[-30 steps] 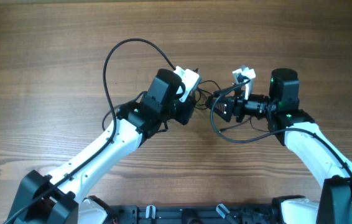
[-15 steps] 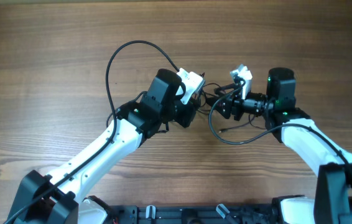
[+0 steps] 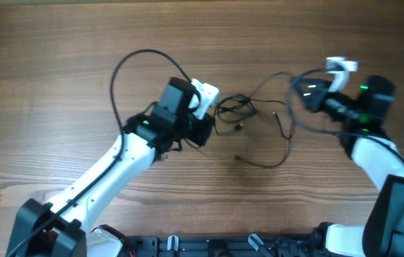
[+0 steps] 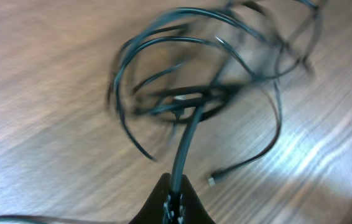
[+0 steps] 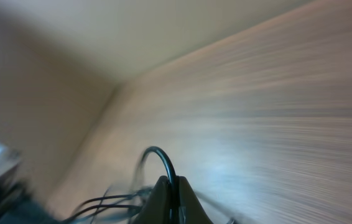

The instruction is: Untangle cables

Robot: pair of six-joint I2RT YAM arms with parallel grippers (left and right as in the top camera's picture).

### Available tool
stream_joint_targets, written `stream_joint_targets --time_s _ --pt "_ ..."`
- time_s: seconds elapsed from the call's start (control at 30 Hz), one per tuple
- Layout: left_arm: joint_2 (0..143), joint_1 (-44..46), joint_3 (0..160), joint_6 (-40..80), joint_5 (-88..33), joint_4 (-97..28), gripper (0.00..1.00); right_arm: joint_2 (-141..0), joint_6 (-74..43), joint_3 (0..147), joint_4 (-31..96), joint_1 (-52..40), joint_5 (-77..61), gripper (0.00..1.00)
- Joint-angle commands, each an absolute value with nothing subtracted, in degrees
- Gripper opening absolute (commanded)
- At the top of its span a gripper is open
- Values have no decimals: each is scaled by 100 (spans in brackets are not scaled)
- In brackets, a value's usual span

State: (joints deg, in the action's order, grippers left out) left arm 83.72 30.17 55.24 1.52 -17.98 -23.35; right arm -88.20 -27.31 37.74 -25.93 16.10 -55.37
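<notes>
Cables (image 3: 285,146) are partly spread; 1 knot (image 3: 230,109) is left. Left gripper (image 4: 175,190), beside the knot, and right gripper (image 5: 173,186), well right of it, each pinch 1 strand.

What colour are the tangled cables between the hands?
Black. The thin tangled cables show best in the left wrist view, against the brown wooden table.
</notes>
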Motion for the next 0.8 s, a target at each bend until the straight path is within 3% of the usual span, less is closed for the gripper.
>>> stream_joint_targets --time_s 0.0,0.17,0.4,0.53,0.63,0.77 --pt "7900 2438 5546 45 -1839 -2292 4 -8888 -3710 3793 -2377 2604 -4630 4" --pt "7389 1234 5546 904 -1155 -2143 4 -8888 -3756 3793 -1608 3557 -3844 4" --pt "7363 -427 5546 2689 -738 -1728 4 -8890 -3699 3791 -1380 3599 -3881 4" --pt "7459 -943 5546 4034 -526 -1955 4 -8890 -3426 3791 -1393 3586 -4147 4" --pt "7472 -1286 5546 6001 537 -2663 4 -8890 -3273 3791 -1411 3583 -4440 5" --pt "7481 -1337 5546 5951 591 -2556 4 -8890 -3186 3791 -1577 3389 -4952 5"
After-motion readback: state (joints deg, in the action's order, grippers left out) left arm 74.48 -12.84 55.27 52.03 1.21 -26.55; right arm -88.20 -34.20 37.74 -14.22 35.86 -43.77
